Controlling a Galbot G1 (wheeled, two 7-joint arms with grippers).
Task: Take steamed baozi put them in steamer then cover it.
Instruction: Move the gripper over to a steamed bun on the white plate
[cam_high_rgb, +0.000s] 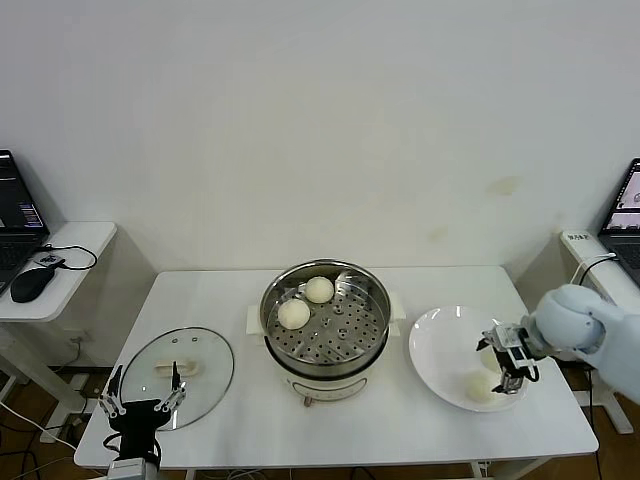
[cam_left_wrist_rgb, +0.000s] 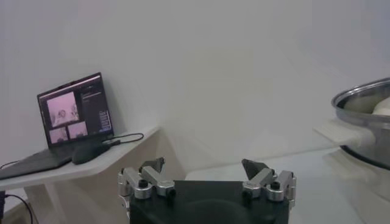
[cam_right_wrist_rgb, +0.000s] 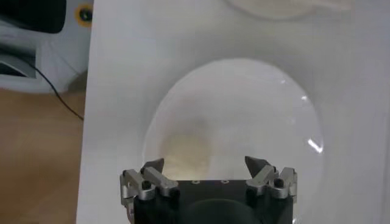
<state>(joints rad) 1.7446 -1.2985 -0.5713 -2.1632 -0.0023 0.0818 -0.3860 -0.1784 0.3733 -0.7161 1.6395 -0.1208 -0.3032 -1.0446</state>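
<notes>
White tabletop (cam_high_rgb: 400, 425), left to right: idle left gripper (cam_high_rgb: 141, 405), jaws apart, beside round glass lid (cam_high_rgb: 178, 375); shiny steel steamer (cam_high_rgb: 326, 312) holding two cream-white baozi (cam_high_rgb: 294, 314); white plate (cam_high_rgb: 440, 350) with two buns (cam_high_rgb: 478, 386) under the spread-jawed, empty right gripper (cam_high_rgb: 507, 377). Two loaded, covering remains; a fourth bun is partly hidden.

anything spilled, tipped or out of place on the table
Nothing stands out. Two baozi sit in the steamer, two on the plate under the open right pincer; the lid lies flat on the table.
</notes>
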